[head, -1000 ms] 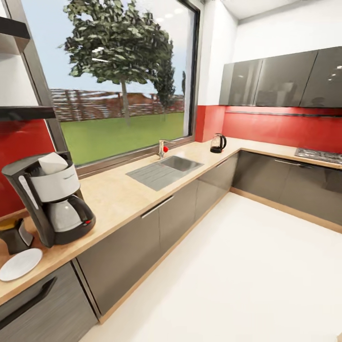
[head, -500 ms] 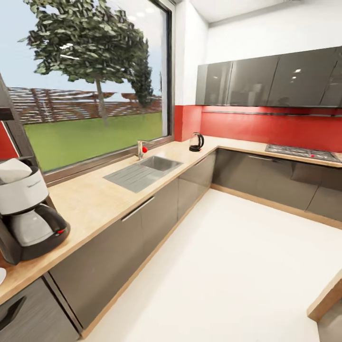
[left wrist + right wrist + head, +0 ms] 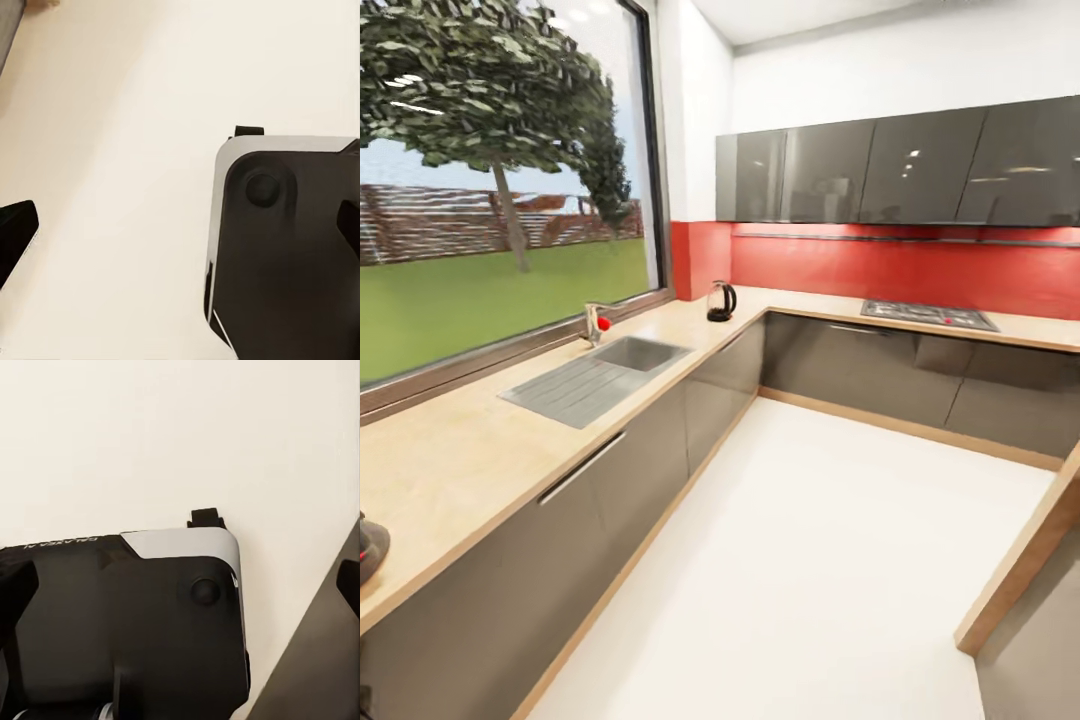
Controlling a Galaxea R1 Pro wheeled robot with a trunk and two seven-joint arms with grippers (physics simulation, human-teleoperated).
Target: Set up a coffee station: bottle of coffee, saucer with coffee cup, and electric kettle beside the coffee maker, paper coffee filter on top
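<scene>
The countertop [image 3: 480, 455] runs along the window wall and turns at the far corner toward the gas hob [image 3: 927, 314]. Against the earlier head pictures, the whole view has swung away from the coffee maker end: a second ago the coffee maker stood in full at the near left end of the counter with a white filter on top and the saucer beside it; now only a sliver of its dark base [image 3: 370, 548] with a red switch remains at the counter's near left edge. That is the camera turning, not the things moving. I judge the robot is heading off to fetch the electric kettle [image 3: 721, 301], which stands at the counter's far corner, well apart from the coffee maker, beyond the sink [image 3: 632, 352].

Both wrist views look down on pale floor and the robot's own base [image 3: 289, 247]. The left gripper's [image 3: 180, 232] fingers show wide apart with nothing between them, and the right gripper's [image 3: 180, 585] likewise.

Pale lettering on the base in the right wrist view is too small to read.
</scene>
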